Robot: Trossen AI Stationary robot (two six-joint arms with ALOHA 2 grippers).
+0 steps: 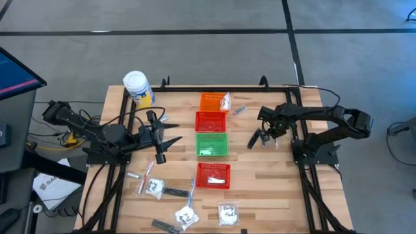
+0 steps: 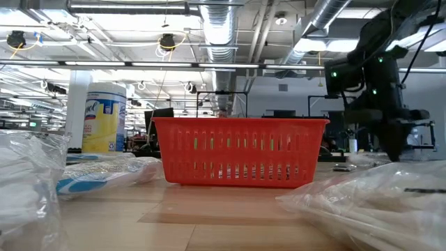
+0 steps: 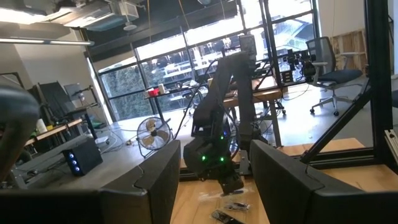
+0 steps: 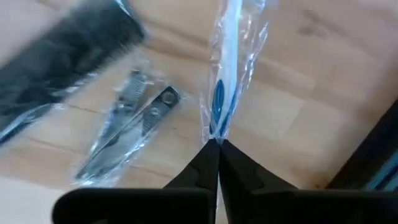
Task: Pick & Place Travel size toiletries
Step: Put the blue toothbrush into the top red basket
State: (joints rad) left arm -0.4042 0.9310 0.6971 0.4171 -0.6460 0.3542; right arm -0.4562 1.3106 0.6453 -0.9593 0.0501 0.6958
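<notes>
Wooden slat tabletop [image 1: 273, 188]: right tool [image 4: 216, 144] pinched shut on clear-wrapped blue-white toothbrush [image 4: 225, 74] right of baskets; grasp step, next lift toward basket; left tool [image 1: 161, 138] parted, empty, waiting

My bench [image 1: 273, 188] is pale wood with a smooth, faintly satin finish. The wrapped toothbrush [image 4: 227, 74] sits in thin, crinkled, glossy clear plastic (so do the metal clippers [image 4: 134, 124]). The red basket [image 2: 238, 150] is matt plastic mesh.
</notes>
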